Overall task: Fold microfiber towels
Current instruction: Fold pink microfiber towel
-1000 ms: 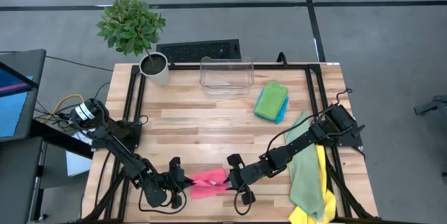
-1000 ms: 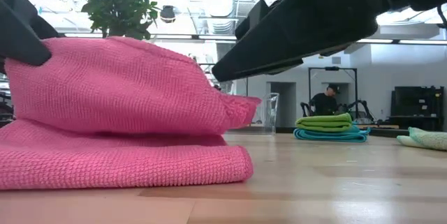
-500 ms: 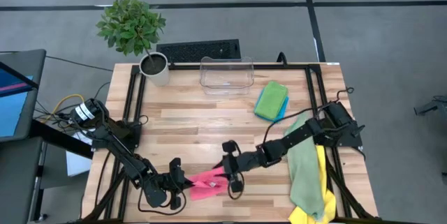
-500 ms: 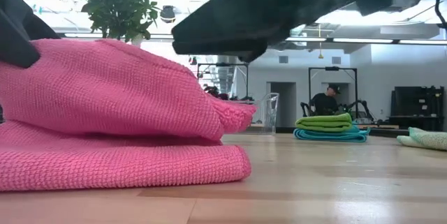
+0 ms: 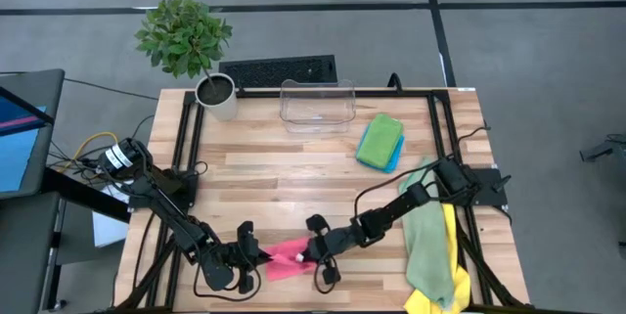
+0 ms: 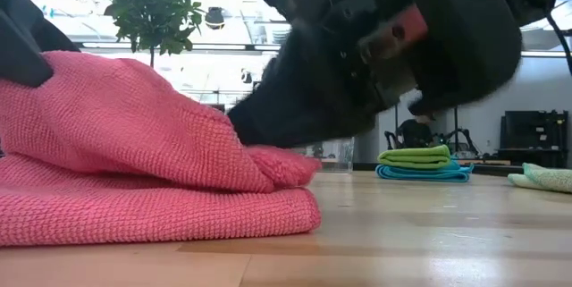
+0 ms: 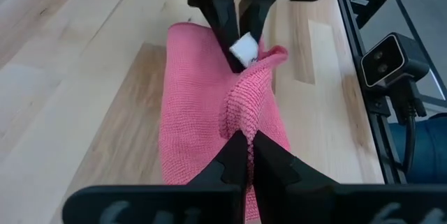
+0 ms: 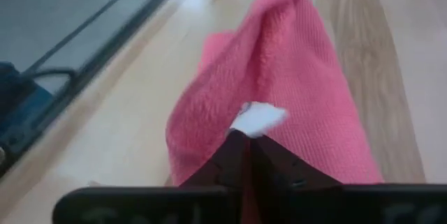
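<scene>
A pink microfiber towel (image 5: 287,256) lies doubled near the table's front edge. Its lower layer (image 6: 152,211) rests flat on the wood and its upper layer (image 6: 134,117) is raised. My left gripper (image 5: 251,252) is shut on the towel's left end. My right gripper (image 5: 312,253) faces it from the right, shut on the corner that bears a white tag (image 7: 245,46). A green towel (image 5: 380,138) sits folded on a blue one at the back right. A pale sage towel (image 5: 426,241) and a yellow one (image 5: 442,299) lie under the right arm. My left gripper pinches a raised edge of the upper layer (image 7: 239,119) between its two fingers, slanting down from the table's left. That layer is held up above the lower layer, which stays on the table. My right gripper pinches the upper layer's corner at the white tag (image 8: 255,120) between its two fingers, slanting down from the table's right. The corner sits low, just above the lower layer (image 6: 295,166), and the cloth runs as a ridge to the other gripper.
A clear plastic bin (image 5: 316,105) stands at the back middle, with a potted plant (image 5: 215,94) at the back left and a keyboard (image 5: 279,69) behind the bin. Bare wood lies between the bin and the pink towel. A person (image 6: 416,129) sits far off in the room.
My right gripper has come down and toward the table's left and near edge, from above the pink towel onto its free right corner, which now sits between its fingers. That corner has sunk closer to the lower layer. The left end stays held up.
</scene>
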Available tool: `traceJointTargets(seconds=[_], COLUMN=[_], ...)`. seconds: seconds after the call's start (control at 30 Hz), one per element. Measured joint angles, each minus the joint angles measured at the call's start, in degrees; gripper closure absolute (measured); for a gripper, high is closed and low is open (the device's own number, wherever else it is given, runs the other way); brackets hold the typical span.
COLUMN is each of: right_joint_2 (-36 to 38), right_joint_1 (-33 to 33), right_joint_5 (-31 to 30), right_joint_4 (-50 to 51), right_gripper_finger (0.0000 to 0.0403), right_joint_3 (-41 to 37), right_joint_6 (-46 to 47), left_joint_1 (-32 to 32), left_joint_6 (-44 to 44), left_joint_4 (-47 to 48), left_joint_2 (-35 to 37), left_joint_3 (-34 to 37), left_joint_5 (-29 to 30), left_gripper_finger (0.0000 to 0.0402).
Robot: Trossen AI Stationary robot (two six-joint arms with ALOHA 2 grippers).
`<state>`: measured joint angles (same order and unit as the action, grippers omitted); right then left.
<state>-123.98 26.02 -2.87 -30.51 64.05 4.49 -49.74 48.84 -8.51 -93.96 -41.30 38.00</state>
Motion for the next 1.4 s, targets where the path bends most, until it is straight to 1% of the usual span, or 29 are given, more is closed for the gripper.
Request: traceJointTargets(seconds=[0.1,0.17,0.27,0.37,0.43,0.5,0.53,0.6,0.67,0.73,0.77,0.83,0.9,0.93,1.03,1.2,1.33,1.4], right_joint_2=[0.0,0.0,0.0,0.0,0.0,0.0,0.0,0.0,0.1,0.7,1.1,2.0,2.3,2.3,2.3,4.5,6.5,6.5], right_joint_1=[0.0,0.0,0.0,0.0,-0.1,-0.2,-0.2,-0.2,-0.1,0.3,0.5,1.0,1.2,1.4,1.4,1.4,0.8,-0.1], right_joint_5=[0.0,0.0,0.0,0.0,0.0,0.0,0.0,0.0,0.0,0.0,0.0,0.0,0.1,0.2,0.2,0.0,-0.3,-0.3], right_joint_4=[0.3,0.3,0.9,2.1,2.5,2.8,3.1,3.1,3.2,3.3,3.3,3.3,3.4,3.6,3.4,3.2,4.1,4.8], right_gripper_finger=[0.0355,0.0357,0.0359,0.036,0.036,0.036,0.036,0.036,0.036,0.036,0.036,0.036,0.036,0.036,0.036,0.036,0.036,0.036], right_joint_3=[0.0,0.0,0.0,0.0,0.0,0.0,0.0,0.0,0.0,-0.1,-0.1,-0.1,-0.1,-0.1,-0.1,-0.1,-0.1,-0.1], right_joint_6=[0.0,0.0,0.0,0.0,0.0,0.0,0.0,0.0,-0.6,-1.6,-2.2,-3.2,-3.3,-3.2,-3.1,-3.9,-5.0,-4.9], left_joint_1=[0.1,0.2,0.3,0.3,0.4,0.4,0.3,0.2,0.3,0.3,0.3,0.3,0.3,0.7,2.6,3.9,4.0,3.6], left_joint_6=[-0.4,-0.4,0.1,0.1,-0.2,-1.1,-1.1,-1.0,-1.7,-3.1,-3.6,-4.0,-4.1,-4.1,-3.9,-5.8,-7.7,-7.7], left_joint_4=[0.0,0.0,0.0,0.1,0.0,0.0,-0.1,0.0,-0.2,1.6,3.7,8.4,10.6,11.0,11.0,6.0,0.4,-2.6], left_joint_2=[0.0,0.0,0.0,0.0,0.0,0.0,0.0,0.0,0.0,0.0,0.0,0.0,0.0,0.0,0.0,0.0,0.0,0.0], left_joint_3=[0.0,0.0,0.0,-0.9,-2.3,-3.9,-4.6,-5.6,-6.1,-6.1,-6.1,-6.1,-5.6,-5.2,-3.5,-1.9,-1.9,-1.9], left_joint_5=[-0.2,-2.0,-4.6,-6.5,-9.3,-13.9,-16.0,-17.4,-16.4,-13.3,-11.1,-5.0,0.8,1.7,0.3,-0.5,-7.7,-10.0], left_gripper_finger=[0.0389,0.037,0.0329,0.0278,0.0245,0.0221,0.0212,0.0201,0.0198,0.02,0.0203,0.0212,0.0222,0.0227,0.0246,0.0278,0.0299,0.0307])
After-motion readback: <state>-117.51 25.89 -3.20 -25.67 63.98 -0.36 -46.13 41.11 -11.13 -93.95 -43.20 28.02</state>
